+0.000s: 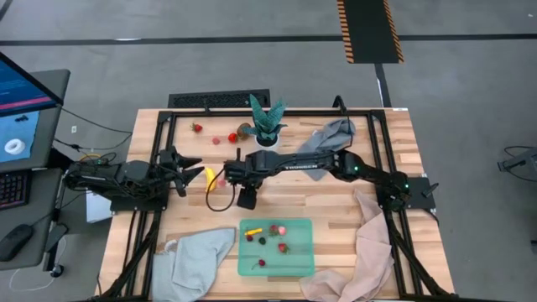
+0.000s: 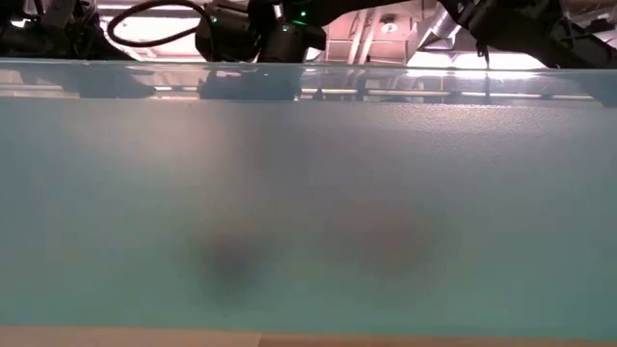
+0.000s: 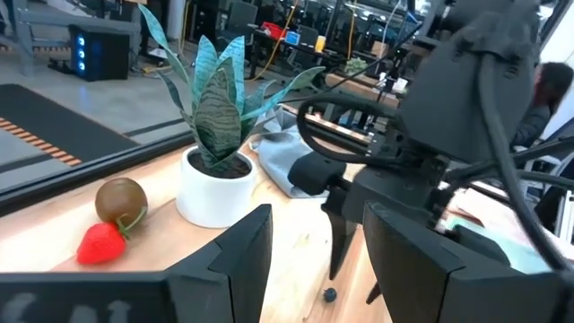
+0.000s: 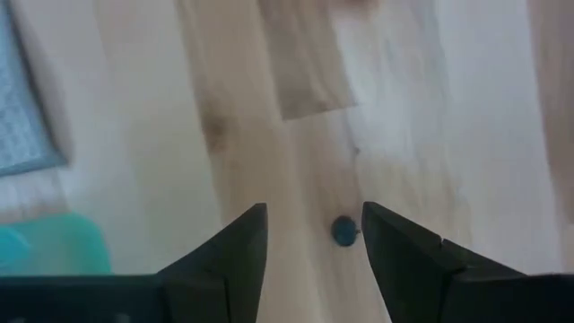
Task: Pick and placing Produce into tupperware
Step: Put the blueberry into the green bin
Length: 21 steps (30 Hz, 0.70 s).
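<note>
My right gripper [image 4: 314,235] hangs open over the table, pointing down, its fingers on either side of a small dark berry [image 4: 344,231] that lies on the wood without touching them. The left wrist view shows the same berry [image 3: 330,293] below the right gripper [image 3: 354,256]. My left gripper [image 1: 195,168] is open at the table's left, next to the yellow banana [image 1: 210,176]. A strawberry [image 3: 100,242] and a brown round piece [image 3: 121,199] lie by the plant. The mint-green tupperware [image 1: 276,264] sits at the near edge with several fruits in it.
A green plant in a white pot [image 1: 267,126] stands at the far middle. A second strawberry [image 1: 196,127] lies far left. Pale cloths lie at the far right [image 1: 334,134], near left [image 1: 197,256] and near right [image 1: 362,252]. The tupperware's wall [image 2: 308,212] fills the low view.
</note>
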{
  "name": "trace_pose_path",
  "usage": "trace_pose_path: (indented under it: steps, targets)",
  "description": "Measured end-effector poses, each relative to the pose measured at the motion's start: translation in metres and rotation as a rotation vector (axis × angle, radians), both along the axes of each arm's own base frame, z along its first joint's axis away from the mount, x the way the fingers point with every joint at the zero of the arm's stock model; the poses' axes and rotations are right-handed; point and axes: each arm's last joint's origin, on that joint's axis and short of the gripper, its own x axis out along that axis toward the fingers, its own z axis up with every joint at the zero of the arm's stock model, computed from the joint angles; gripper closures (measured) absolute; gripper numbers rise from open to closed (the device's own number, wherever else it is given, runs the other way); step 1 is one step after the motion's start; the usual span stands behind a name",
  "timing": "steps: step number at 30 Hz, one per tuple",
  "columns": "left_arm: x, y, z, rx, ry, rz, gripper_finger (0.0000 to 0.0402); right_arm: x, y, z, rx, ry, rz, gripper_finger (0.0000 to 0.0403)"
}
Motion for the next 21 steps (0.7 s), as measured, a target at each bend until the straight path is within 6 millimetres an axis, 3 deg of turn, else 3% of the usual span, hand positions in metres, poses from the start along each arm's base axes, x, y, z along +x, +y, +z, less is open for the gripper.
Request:
trace_pose_path:
  steps: [21]
  targets:
    - [-0.0003,0.0011,0.0009,-0.015,-0.016,0.041,0.0234,-0.0014,0.0088,-0.0004,0.001,0.014,0.016,0.0198]
